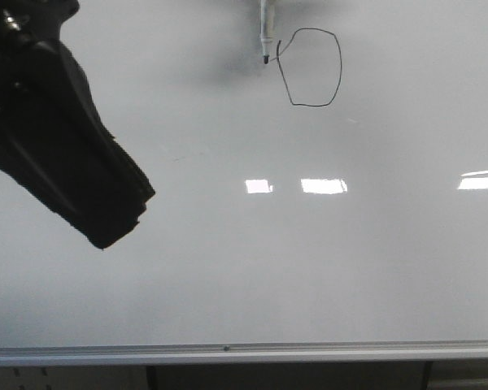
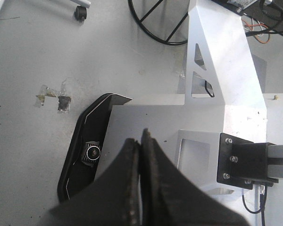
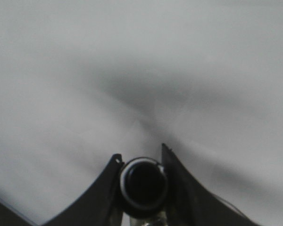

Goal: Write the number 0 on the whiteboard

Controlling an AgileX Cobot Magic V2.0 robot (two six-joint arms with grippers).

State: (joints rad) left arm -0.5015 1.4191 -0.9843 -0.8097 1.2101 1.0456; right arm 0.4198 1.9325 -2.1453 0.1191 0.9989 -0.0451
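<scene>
Where the whiteboard is seen from the front, the number 0 is drawn at far centre-right. Marker tip is held just left of it, pinched by right gripper. Left gripper: jaws pressed together, nothing held.
</scene>
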